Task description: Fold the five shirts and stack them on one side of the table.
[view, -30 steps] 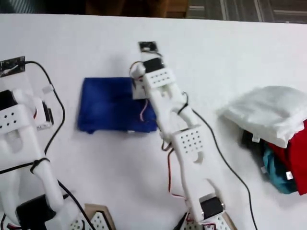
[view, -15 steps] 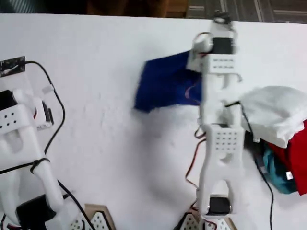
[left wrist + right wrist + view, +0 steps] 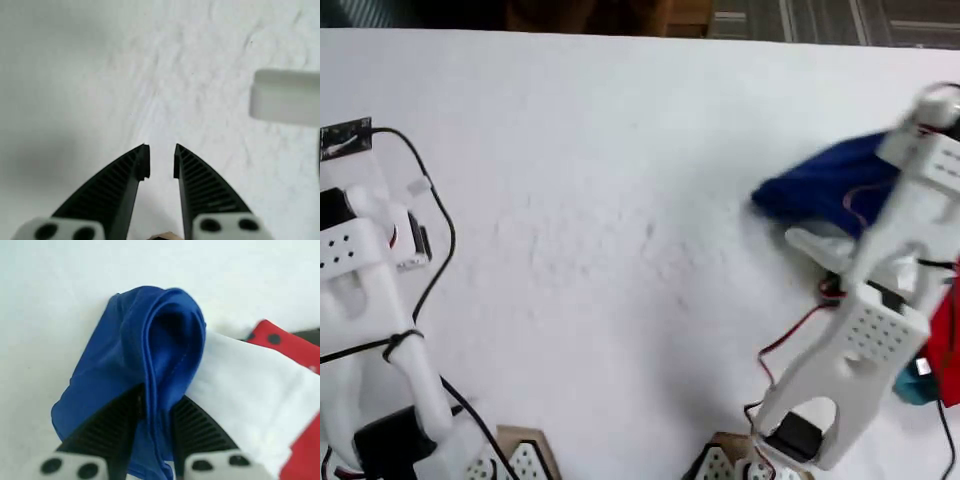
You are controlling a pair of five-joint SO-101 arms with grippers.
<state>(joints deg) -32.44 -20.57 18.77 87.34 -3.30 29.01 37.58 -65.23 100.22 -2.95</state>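
Pinching the blue shirt (image 3: 125, 365), the right gripper (image 3: 159, 396) hangs beside the white shirt (image 3: 245, 395) — left gripper (image 3: 160, 161) slightly spread.

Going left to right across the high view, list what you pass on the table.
left arm → bare table → blue shirt → red shirt
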